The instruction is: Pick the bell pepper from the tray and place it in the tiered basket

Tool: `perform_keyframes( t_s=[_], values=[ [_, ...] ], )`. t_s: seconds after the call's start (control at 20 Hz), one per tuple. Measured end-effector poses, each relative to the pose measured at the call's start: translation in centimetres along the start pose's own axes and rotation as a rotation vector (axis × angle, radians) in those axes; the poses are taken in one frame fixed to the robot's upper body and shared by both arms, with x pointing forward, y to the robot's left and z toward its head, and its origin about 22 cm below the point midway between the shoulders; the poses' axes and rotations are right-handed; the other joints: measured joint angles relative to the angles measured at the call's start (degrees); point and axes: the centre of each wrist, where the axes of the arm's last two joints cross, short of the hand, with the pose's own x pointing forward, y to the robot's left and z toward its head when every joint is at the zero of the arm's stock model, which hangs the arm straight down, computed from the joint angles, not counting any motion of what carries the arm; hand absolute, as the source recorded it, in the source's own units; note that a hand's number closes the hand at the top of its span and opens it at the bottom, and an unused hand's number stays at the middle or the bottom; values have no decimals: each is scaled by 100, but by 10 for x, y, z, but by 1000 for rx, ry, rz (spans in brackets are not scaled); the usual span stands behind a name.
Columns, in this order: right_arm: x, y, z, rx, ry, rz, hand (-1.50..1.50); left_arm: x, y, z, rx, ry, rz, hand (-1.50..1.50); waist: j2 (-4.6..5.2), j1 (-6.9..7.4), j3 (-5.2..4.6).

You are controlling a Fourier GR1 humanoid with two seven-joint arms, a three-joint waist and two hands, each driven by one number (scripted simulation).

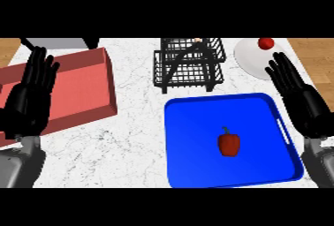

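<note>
The small red bell pepper (229,144) lies near the centre of the blue plastic tray (195,167), lower right of frame. It's probably light, stiff and slick-skinned, so I'd wrap the body, not the stem. Both the left hand (31,95) and right hand (297,95) are spread flat, holding nothing; the black wire tiered basket (189,66) sits top centre.

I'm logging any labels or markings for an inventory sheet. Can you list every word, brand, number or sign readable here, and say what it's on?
None: no text, number, brand or sign can be read anywhere in the head view.
Blue tray: plain, no marking.
Bell pepper: no sticker.
Tiered basket: bare black wire.
Red box: plain faces.
White plate: unmarked.
Left hand and right hand: plain black.
</note>
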Motion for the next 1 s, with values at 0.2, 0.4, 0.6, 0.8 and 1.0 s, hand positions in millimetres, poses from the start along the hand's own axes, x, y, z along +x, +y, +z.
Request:
perform_keyframes(
  t_s=[0.2, 0.4, 0.6, 0.8, 1.0],
  values=[
    [-16, 18, -3, -162, 70, 33, -150, -25, -12, 10, -98, 47, -4, 0, 59, 159, 91],
    [-49, 33, -2, -399, 208, 124, -150, -49, -27, 25, -227, 129, -18, 0, 146, 249, 105],
    [-75, 84, -10, -566, 208, 96, -150, -74, -42, 42, -311, 179, -7, 0, 138, 330, 141],
    [-80, 117, -20, -612, 152, 215, -150, -89, -45, 43, -339, 208, -3, 0, 95, 305, 150],
    [-75, 112, -25, -571, 201, 389, -150, -97, -41, 48, -337, 198, 1, 0, 23, 235, 140]
  ],
)
